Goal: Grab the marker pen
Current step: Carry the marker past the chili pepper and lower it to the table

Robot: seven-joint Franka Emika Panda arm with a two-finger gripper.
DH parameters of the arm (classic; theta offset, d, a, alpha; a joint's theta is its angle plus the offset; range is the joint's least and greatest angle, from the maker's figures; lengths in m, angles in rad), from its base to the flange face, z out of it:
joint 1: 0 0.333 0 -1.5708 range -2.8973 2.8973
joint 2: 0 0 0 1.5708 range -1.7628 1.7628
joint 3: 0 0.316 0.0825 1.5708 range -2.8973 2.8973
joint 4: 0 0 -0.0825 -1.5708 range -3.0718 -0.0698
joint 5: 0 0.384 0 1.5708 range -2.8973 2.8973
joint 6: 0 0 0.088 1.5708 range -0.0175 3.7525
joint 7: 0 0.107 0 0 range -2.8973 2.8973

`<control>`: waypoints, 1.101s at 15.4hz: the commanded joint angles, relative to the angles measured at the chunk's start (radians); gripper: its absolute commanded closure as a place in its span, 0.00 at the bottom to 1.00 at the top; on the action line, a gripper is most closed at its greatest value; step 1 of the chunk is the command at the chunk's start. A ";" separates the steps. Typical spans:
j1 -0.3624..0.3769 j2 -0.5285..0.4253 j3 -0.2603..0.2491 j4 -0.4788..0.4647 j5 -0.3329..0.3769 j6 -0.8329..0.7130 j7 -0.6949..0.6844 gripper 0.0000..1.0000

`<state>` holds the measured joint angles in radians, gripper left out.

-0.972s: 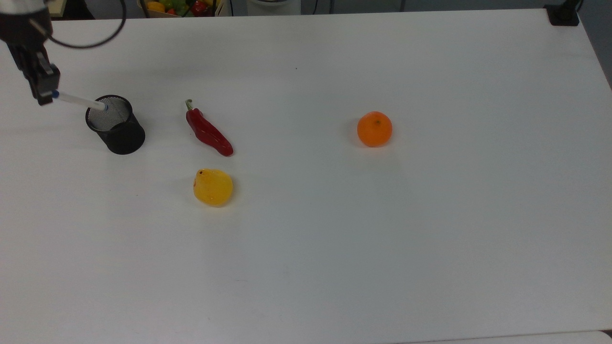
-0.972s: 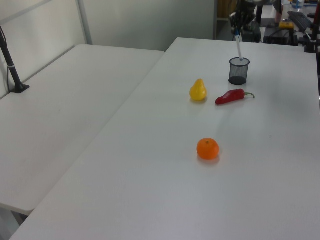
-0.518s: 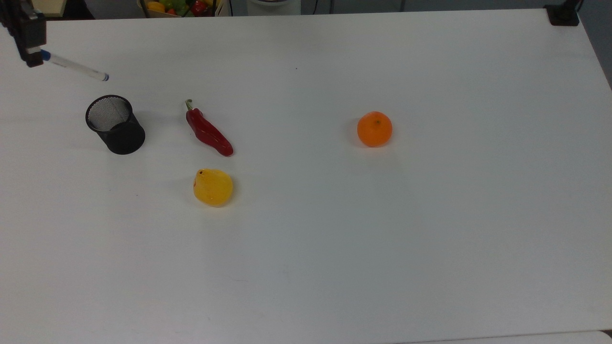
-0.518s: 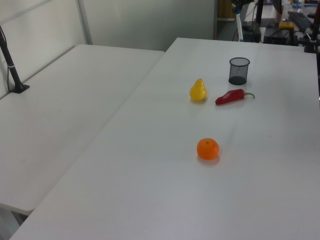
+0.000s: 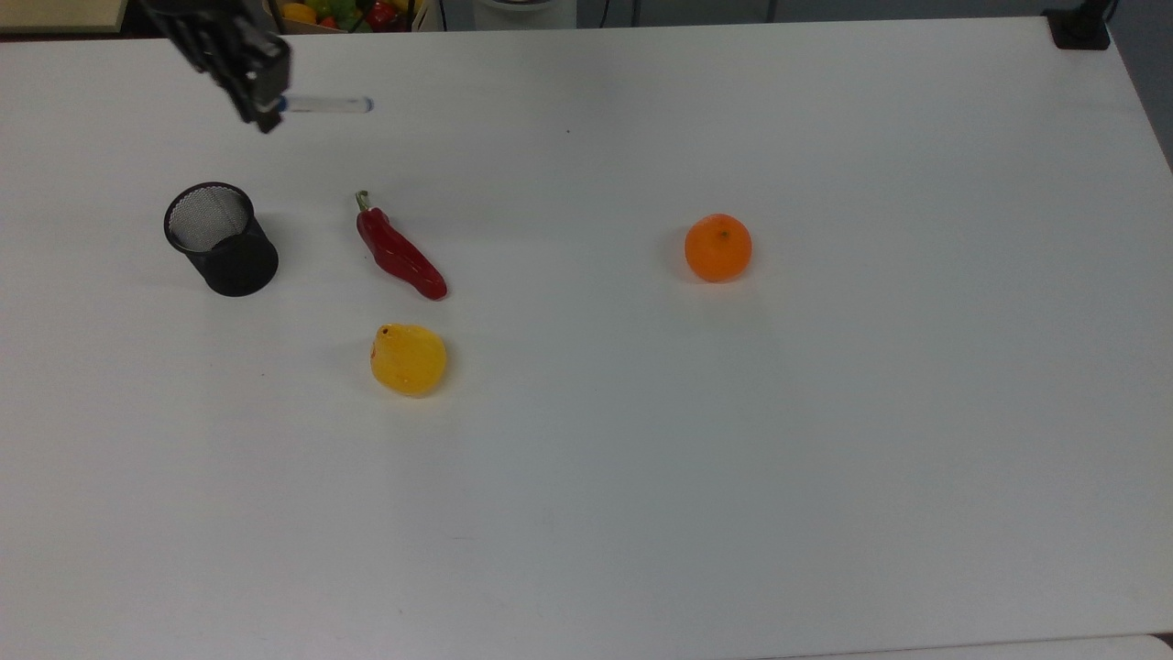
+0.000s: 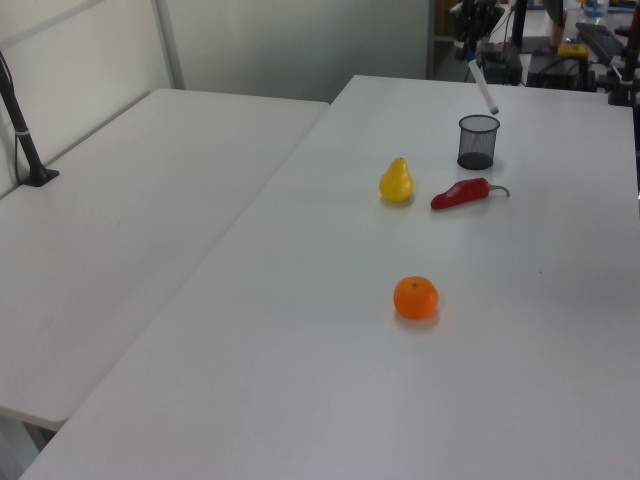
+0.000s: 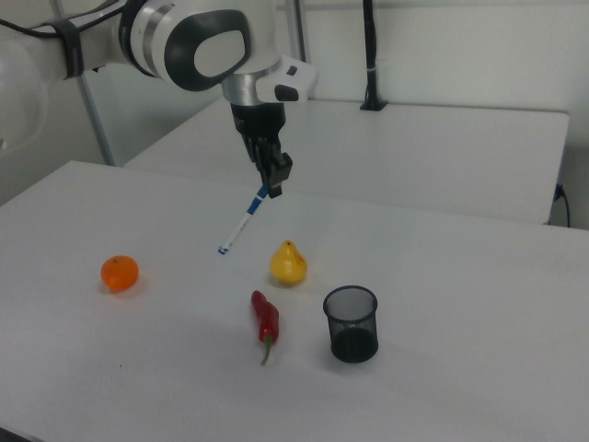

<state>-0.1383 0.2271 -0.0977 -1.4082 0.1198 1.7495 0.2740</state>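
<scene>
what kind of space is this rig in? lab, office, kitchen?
Most likely a robotics lab. A robot arm's pincer holds a marker pen in the air above a plain white table set with loose props: a mesh pen cup, a red chilli, an orange.

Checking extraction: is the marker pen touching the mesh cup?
Apart. The right view shows the marker pen hanging from the end effector, in the air well above the mesh cup.

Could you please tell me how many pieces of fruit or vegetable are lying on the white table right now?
3: a red chilli beside the black mesh cup, a yellow pear just below the chilli in the top view, and an orange apart toward the top view's right.
</scene>
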 commanded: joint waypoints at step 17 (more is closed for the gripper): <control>0.333 0.216 -0.010 -0.047 -0.137 -0.169 -0.142 0.98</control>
<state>0.1502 0.4003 -0.0931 -1.4551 0.0270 1.6007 0.1579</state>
